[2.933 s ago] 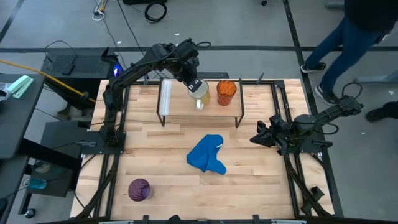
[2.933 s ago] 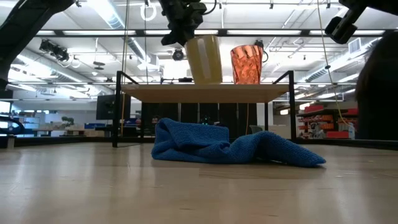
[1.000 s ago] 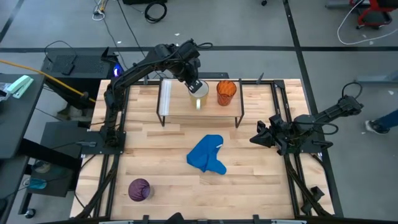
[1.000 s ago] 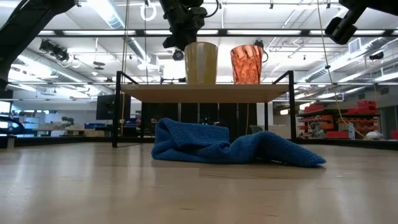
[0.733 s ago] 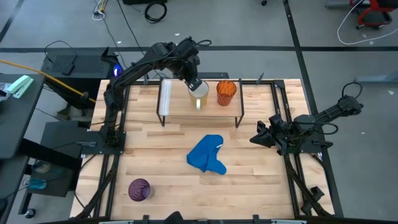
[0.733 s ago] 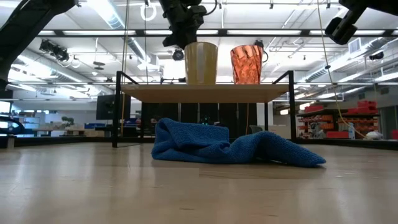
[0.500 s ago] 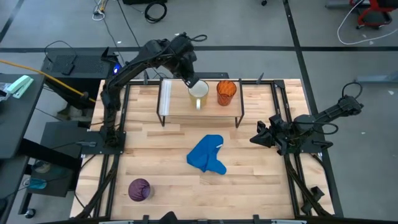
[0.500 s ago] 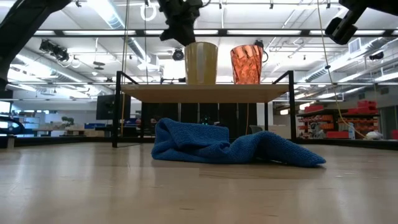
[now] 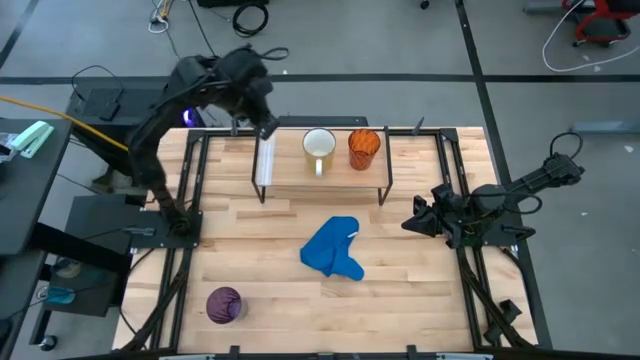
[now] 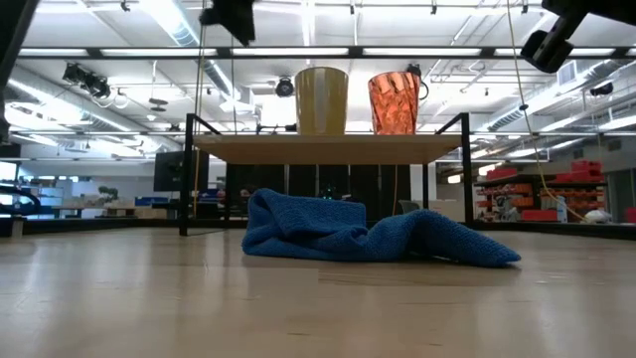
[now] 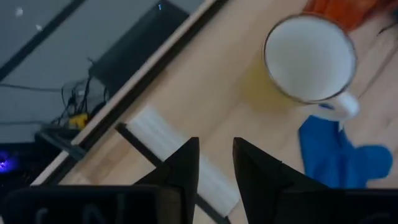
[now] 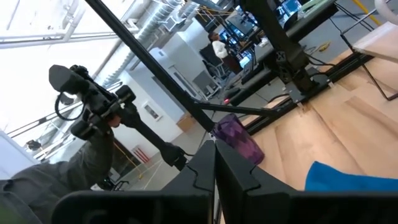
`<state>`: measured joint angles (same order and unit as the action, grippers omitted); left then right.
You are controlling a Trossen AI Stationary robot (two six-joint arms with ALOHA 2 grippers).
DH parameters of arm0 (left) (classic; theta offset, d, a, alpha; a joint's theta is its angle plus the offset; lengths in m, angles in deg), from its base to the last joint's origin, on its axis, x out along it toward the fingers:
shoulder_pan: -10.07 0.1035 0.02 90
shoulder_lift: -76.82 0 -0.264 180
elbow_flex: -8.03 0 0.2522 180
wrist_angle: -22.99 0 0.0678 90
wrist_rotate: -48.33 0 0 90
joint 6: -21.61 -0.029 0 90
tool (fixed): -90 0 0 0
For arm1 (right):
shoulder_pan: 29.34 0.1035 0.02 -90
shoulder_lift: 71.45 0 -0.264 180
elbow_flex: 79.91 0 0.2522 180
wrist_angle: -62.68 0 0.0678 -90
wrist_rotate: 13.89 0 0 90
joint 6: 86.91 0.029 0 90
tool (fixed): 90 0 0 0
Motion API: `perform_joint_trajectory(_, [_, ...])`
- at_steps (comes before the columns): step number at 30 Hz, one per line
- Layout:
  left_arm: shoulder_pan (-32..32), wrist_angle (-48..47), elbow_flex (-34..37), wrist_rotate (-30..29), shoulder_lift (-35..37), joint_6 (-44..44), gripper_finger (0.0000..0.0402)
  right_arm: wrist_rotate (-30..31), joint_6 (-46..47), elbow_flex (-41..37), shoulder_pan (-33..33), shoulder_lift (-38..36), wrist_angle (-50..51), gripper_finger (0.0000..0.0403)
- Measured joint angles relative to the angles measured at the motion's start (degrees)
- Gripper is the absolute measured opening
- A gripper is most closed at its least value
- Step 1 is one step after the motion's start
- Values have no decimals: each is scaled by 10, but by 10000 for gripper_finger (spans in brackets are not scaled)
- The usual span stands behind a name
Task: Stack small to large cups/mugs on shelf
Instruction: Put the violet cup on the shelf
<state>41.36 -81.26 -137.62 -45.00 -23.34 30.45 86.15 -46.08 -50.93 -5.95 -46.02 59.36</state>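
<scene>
The white mug (image 9: 319,146) stands upright on the shelf (image 9: 290,170), near the middle of the board, its mouth a bright round rim and its handle turned toward the bench's near side; from table height it reads as a pale yellowish cylinder (image 10: 322,99), and the left wrist view looks straight down into its clean white inside (image 11: 310,57). Just beside it, toward the shelf's right end and not touching, stands the orange cup (image 9: 364,147), translucent with a faceted, dimpled wall that catches the light (image 10: 394,101). The shelf is a light-wood board on black wire legs, set along the bench's far edge, and a flat white strip lies along its left end. The purple cup (image 9: 224,304) lies well apart from the others, near the front left corner of the bench (image 9: 400,290); the right wrist view shows it as a translucent violet shape (image 12: 239,138). A crumpled blue cloth (image 9: 334,248) sits on the bench in front of the shelf, roughly at the middle. The left claw (image 9: 263,128) hangs above the shelf's left end, clear of the mug, holding nothing, its fingers (image 11: 184,168) slightly parted. The right claw (image 9: 414,221) waits over the bench's right edge, its fingers (image 12: 203,169) pressed close together on nothing.
</scene>
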Motion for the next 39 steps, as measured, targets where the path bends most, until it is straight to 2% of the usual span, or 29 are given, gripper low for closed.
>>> perform_joint_trajectory(2, [0,9,13,-1,23,8,102,0,8,0,0,0,0,16])
perform_joint_trajectory(6, [-5,6,89,0,73,30,99,0,22,0,0,0,4,16])
perform_joint_trajectory(10, [-32,4,208,5,145,77,100,0,25,0,0,0,6,16])
perform_joint_trajectory(14, [-88,4,327,44,209,146,98,0,23,0,0,0,8,16])
perform_joint_trajectory(19, [-184,4,436,77,290,279,92,0,25,0,0,0,8,16])
perform_joint_trajectory(26, [-363,4,536,83,371,544,91,-2,18,0,0,0,13,16])
perform_joint_trajectory(32, [-517,17,582,74,383,750,87,-19,10,0,0,0,13,16])
perform_joint_trajectory(39, [-675,134,638,26,374,902,77,-38,10,0,0,0,31,16])
